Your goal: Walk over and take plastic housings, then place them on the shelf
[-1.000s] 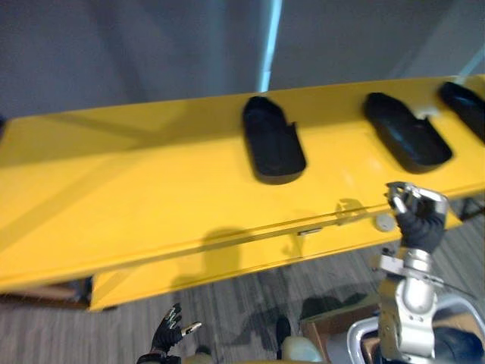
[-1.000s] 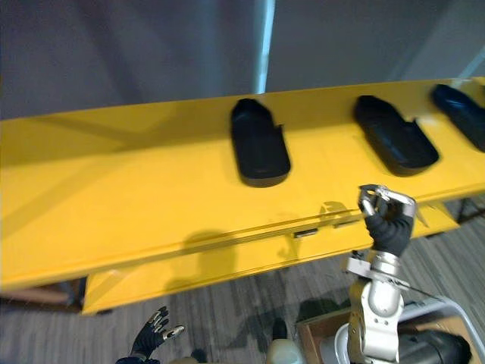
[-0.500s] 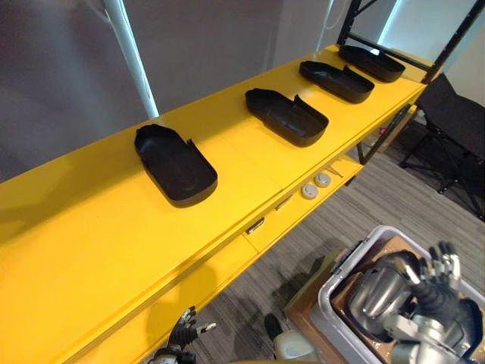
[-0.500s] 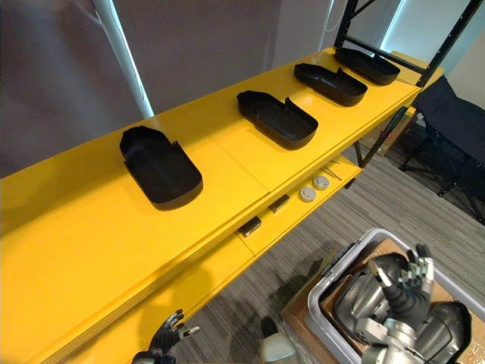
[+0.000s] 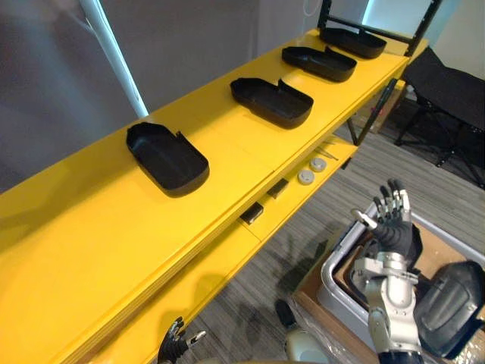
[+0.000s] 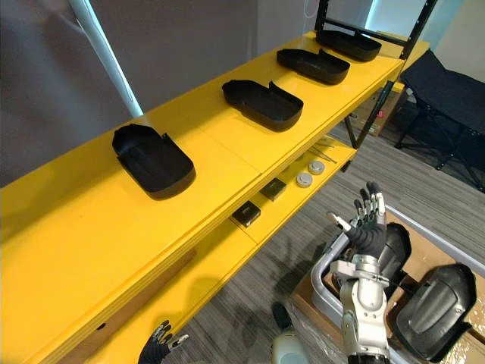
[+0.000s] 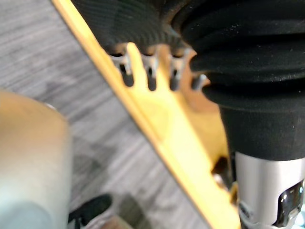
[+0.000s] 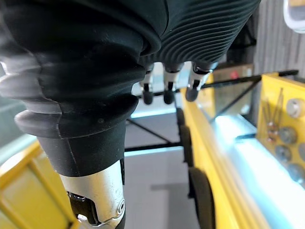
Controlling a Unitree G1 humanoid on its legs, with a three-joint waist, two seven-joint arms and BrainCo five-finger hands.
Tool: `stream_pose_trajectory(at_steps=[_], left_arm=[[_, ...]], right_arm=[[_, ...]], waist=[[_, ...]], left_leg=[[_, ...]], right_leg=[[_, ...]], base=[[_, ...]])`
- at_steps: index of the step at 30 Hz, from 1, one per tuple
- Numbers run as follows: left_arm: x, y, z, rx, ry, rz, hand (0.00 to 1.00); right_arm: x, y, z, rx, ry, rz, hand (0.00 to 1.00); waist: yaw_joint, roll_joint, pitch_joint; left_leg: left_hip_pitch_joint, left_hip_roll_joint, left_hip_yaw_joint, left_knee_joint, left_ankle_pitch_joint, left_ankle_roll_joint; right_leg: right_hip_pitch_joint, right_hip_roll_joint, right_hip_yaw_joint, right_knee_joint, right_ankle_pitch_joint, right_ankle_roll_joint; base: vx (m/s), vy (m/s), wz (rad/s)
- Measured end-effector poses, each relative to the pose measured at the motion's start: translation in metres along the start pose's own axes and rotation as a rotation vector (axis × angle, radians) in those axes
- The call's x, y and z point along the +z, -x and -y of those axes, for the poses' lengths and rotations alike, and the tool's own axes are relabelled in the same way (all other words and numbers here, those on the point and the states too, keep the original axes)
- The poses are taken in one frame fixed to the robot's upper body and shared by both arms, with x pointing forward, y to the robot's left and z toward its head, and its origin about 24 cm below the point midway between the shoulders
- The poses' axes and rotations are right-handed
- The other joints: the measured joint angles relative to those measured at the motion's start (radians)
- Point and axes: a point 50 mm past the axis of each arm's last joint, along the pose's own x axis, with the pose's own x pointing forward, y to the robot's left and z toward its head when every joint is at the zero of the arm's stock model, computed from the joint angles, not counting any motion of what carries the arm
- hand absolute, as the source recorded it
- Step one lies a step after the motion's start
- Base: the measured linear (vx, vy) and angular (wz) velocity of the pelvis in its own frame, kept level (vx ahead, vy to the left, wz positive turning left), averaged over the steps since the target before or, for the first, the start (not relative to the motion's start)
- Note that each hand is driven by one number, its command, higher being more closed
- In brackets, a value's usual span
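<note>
- The left hand (image 5: 176,350) sat at the picture's bottom edge, cut off at the wrist.
- The right hand (image 6: 366,227) hid part of a dark housing (image 6: 395,254) in the grey bin (image 6: 320,274).
- Two round items (image 5: 306,177) on the lower shelf (image 5: 297,201) were too small to identify.

Grey wall (image 5: 45,91), striped carpet (image 5: 443,189), blk folding cot

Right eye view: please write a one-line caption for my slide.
Four black plastic housings line the yellow shelf; the open right hand is raised by a grey bin.
</note>
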Motion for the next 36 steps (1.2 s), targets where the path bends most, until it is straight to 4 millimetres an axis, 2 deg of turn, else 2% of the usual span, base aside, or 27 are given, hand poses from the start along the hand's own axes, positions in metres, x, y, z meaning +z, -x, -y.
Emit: stream_pose_trajectory(at_steps=[4,6,7,8,9,10,12,14,15,17,18,19,20,21,22,23,24,25,26,27,28,29,30,31,33,34,36], left_arm=[[0.014,-0.009,0.015,-0.049,-0.039,0.045,0.0],[0.017,-0.01,0.024,-0.085,-0.027,0.05,0.0],[0.017,-0.01,0.028,-0.092,-0.02,0.044,0.0],[0.017,-0.01,0.027,-0.091,-0.028,0.035,0.0],[0.016,-0.01,0.028,-0.085,-0.029,0.032,0.0],[0.015,-0.009,0.026,-0.06,-0.025,0.025,0.0],[0.018,-0.011,0.024,-0.044,-0.017,0.028,0.0],[0.021,-0.011,0.025,-0.045,-0.011,0.029,0.0],[0.02,-0.01,0.023,-0.039,-0.009,0.023,0.0],[0.02,-0.012,0.015,-0.014,-0.006,0.012,0.0],[0.019,-0.016,0.011,-0.002,-0.012,-0.013,0.0],[0.013,-0.015,0.006,0.014,-0.009,-0.042,0.0],[0.011,-0.015,0.001,0.028,-0.011,-0.053,0.0],[0.009,-0.014,-0.003,0.037,-0.022,-0.064,0.0],[0.005,-0.011,-0.016,0.061,-0.047,-0.085,0.0],[0.0,-0.007,-0.029,0.093,-0.062,-0.105,0.0],[-0.003,-0.005,-0.035,0.115,-0.057,-0.12,0.0],[-0.01,-0.002,-0.044,0.165,-0.037,-0.152,0.0],[-0.013,-0.001,-0.044,0.19,-0.005,-0.166,0.0],[-0.018,0.0,-0.034,0.21,0.041,-0.176,0.0],[-0.011,-0.004,-0.029,0.214,0.068,-0.137,0.0],[-0.007,-0.006,-0.027,0.214,0.064,-0.119,0.0],[0.001,-0.009,-0.02,0.204,0.063,-0.075,0.0],[0.004,-0.01,-0.01,0.173,0.062,-0.05,0.0],[0.005,-0.009,0.002,0.136,0.062,-0.034,0.0],[0.005,-0.007,0.01,0.122,0.094,-0.019,0.0],[0.006,-0.008,0.013,0.108,0.13,-0.009,0.0]], right_arm=[[-0.016,0.023,0.005,-0.115,-0.059,-0.095,0.0],[-0.023,0.043,0.004,-0.152,-0.09,-0.15,0.0],[-0.023,0.054,0.002,-0.153,-0.101,-0.168,0.0],[-0.021,0.064,0.004,-0.149,-0.1,-0.182,0.0],[-0.02,0.067,0.005,-0.146,-0.099,-0.181,0.0],[-0.017,0.07,0.005,-0.128,-0.102,-0.173,0.0],[-0.01,0.07,0.003,-0.11,-0.116,-0.132,0.0],[-0.005,0.071,0.001,-0.093,-0.128,-0.095,0.0],[-0.003,0.068,-0.007,-0.074,-0.151,-0.068,0.0],[-0.007,0.064,-0.019,-0.046,-0.186,-0.074,0.0],[-0.014,0.063,-0.02,-0.05,-0.185,-0.097,0.0],[-0.021,0.058,-0.024,-0.05,-0.187,-0.12,0.0],[-0.024,0.054,-0.028,-0.048,-0.194,-0.123,0.0],[-0.025,0.052,-0.027,-0.058,-0.183,-0.123,0.0],[-0.031,0.054,-0.027,-0.069,-0.162,-0.15,0.0],[-0.036,0.056,-0.028,-0.066,-0.129,-0.186,0.0],[-0.039,0.057,-0.028,-0.064,-0.116,-0.202,0.0],[-0.044,0.06,-0.028,-0.073,-0.086,-0.237,0.0],[-0.045,0.062,-0.025,-0.074,-0.057,-0.257,0.0],[-0.046,0.065,-0.017,-0.068,-0.015,-0.284,0.0],[-0.04,0.064,-0.001,-0.109,0.015,-0.278,0.0],[-0.039,0.066,0.009,-0.138,0.037,-0.281,0.0],[-0.037,0.07,0.029,-0.208,0.074,-0.288,0.0],[-0.032,0.068,0.044,-0.239,0.111,-0.273,0.0],[-0.027,0.062,0.05,-0.213,0.143,-0.255,0.0],[-0.022,0.052,0.051,-0.193,0.147,-0.228,0.0],[-0.023,0.05,0.052,-0.21,0.132,-0.228,0.0]], waist=[[-0.001,-0.007,0.018],[-0.002,-0.01,0.02],[-0.004,-0.01,0.023],[-0.006,-0.021,0.031],[-0.006,-0.021,0.037],[0.005,-0.003,0.032],[0.009,-0.014,0.027],[0.01,-0.02,0.018],[0.024,-0.028,0.007],[0.029,-0.043,-0.002],[0.033,-0.033,-0.018],[0.054,-0.002,-0.024],[0.052,-0.015,-0.018],[0.048,-0.023,-0.016],[0.048,-0.045,-0.027],[0.049,-0.06,-0.035],[0.05,-0.069,-0.038],[0.046,-0.076,-0.039],[0.038,-0.073,-0.041],[0.037,-0.058,-0.033],[0.02,-0.039,-0.009],[0.01,-0.044,0.001],[0.002,-0.04,0.003],[0.006,-0.041,0.005],[0.008,-0.024,0.013],[0.01,0.009,0.021],[0.005,0.017,0.028]], left_leg=[[-0.025,0.002,-0.021,0.09,-0.034,0.004],[-0.024,0.016,0.01,0.131,-0.064,0.008],[-0.02,0.032,0.037,0.151,-0.077,0.009],[-0.009,0.043,0.069,0.155,-0.079,0.011],[0.005,0.048,0.091,0.144,-0.075,0.016],[0.02,0.067,0.147,0.113,-0.054,0.03],[0.029,0.091,0.199,0.068,-0.024,0.028],[0.053,0.11,0.21,0.02,0.009,0.015],[0.058,0.128,0.229,0.021,0.016,0.011],[0.038,0.15,0.235,0.045,0.021,0.003],[0.026,0.17,0.217,0.04,0.041,-0.02],[0.028,0.208,0.212,0.009,0.079,-0.03],[0.047,0.202,0.217,-0.011,0.103,-0.053],[0.061,0.198,0.218,-0.018,0.105,-0.057],[0.064,0.199,0.219,-0.006,0.104,-0.059],[0.06,0.213,0.222,0.021,0.1,-0.065],[0.059,0.22,0.224,0.037,0.1,-0.065],[0.053,0.244,0.219,0.076,0.1,-0.066],[0.045,0.265,0.219,0.11,0.105,-0.074],[0.006,0.31,0.209,0.223,0.149,-0.061],[-0.109,0.334,0.129,0.389,0.263,0.021],[-0.136,0.334,0.101,0.41,0.225,0.002],[-0.165,0.296,0.085,0.338,0.133,-0.017],[-0.157,0.233,0.079,0.184,0.123,-0.037],[-0.118,0.155,0.08,-0.01,0.171,-0.078],[-0.097,0.127,0.075,-0.074,0.202,-0.108],[-0.084,0.112,0.105,-0.092,0.183,-0.117]], right_leg=[[-0.02,0.006,-0.018,0.07,-0.001,0.02],[-0.016,0.019,-0.019,0.071,0.014,0.019],[-0.01,0.025,-0.038,0.056,0.023,-0.009],[-0.006,0.008,-0.124,0.033,-0.001,-0.117],[-0.008,-0.007,-0.189,0.035,-0.036,-0.171],[-0.021,-0.024,-0.28,0.053,-0.102,-0.168],[-0.063,-0.04,-0.354,0.196,-0.086,-0.12],[-0.043,-0.056,-0.382,0.375,-0.096,-0.135],[-0.018,-0.083,-0.401,0.466,-0.12,-0.141],[-0.034,-0.072,-0.418,0.457,-0.111,-0.142],[-0.028,-0.024,-0.42,0.382,-0.05,-0.178],[-0.002,0.008,-0.41,0.304,-0.006,-0.188],[-0.016,-0.015,-0.424,0.376,-0.054,-0.213],[-0.021,-0.052,-0.425,0.456,-0.093,-0.2],[-0.019,-0.114,-0.415,0.493,-0.101,-0.188],[-0.017,-0.142,-0.39,0.466,-0.095,-0.179],[-0.013,-0.147,-0.375,0.44,-0.081,-0.159],[0.012,-0.135,-0.353,0.412,-0.122,-0.053],[0.033,-0.126,-0.381,0.395,-0.167,-0.005],[0.065,-0.109,-0.428,0.358,-0.234,0.01],[0.107,-0.114,-0.471,0.31,-0.261,0.009],[0.121,-0.12,-0.48,0.294,-0.261,0.01],[0.124,-0.14,-0.477,0.277,-0.261,0.01],[0.11,-0.166,-0.459,0.276,-0.26,0.011],[0.09,-0.173,-0.416,0.262,-0.255,0.02],[0.075,-0.152,-0.381,0.233,-0.25,0.036],[0.077,-0.159,-0.376,0.169,-0.227,0.028]], base=[[-0.03,0.026,0.03],[-0.09,0.039,-0.49],[-0.13,0.016,-0.74],[-0.13,0.019,-0.76],[-0.13,0.044,-0.9],[-0.11,0.039,-0.85],[-0.07,-0.009,-0.72],[0.08,-0.06,-0.39],[0.13,-0.107,-0.51],[0.07,-0.126,-0.44],[0.09,-0.129,-0.52],[0.12,-0.128,-0.68],[0.12,-0.127,-0.57],[0.08,-0.122,-0.32],[0.09,-0.16,-0.32],[0.1,-0.221,-0.36],[0.11,-0.284,-0.43],[0.1,-0.283,-0.34],[0.17,-0.454,-0.63],[0.16,-0.478,-0.44],[0.15,-0.474,-0.25],[0.08,-0.279,0.24],[0.08,-0.189,0.13],[0.07,-0.122,-0.11],[-0.02,0.006,-0.74],[-0.09,0.119,-1.35],[-0.04,0.16,-0.98]])
